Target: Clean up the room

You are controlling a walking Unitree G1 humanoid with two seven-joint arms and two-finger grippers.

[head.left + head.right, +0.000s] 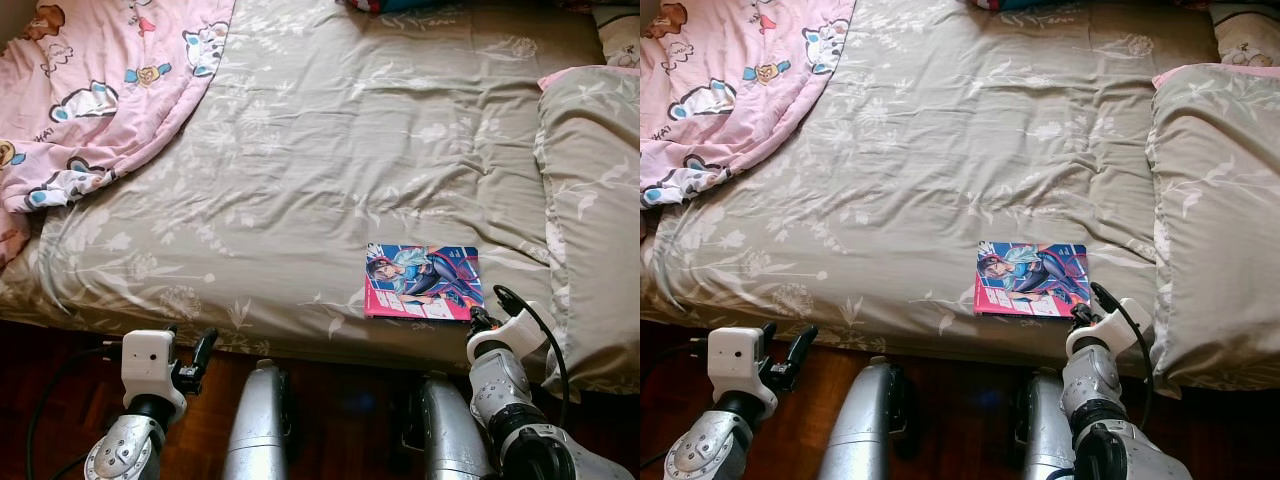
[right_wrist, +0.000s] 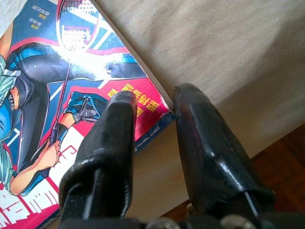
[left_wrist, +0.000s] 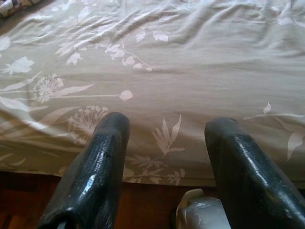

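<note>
A comic book (image 1: 423,281) with a bright blue and pink cover lies flat on the olive flowered bed (image 1: 330,150), right of centre low in the head views, close to the bed's near edge. The right gripper (image 2: 151,112) sits at the book's near right corner, its jaws narrowly parted with the corner edge between them. At lower left the left gripper (image 3: 167,143) hovers before the bed's edge with jaws spread wide; a pink blanket (image 1: 100,80) fills the upper left and a pillow (image 1: 595,200) the right.
</note>
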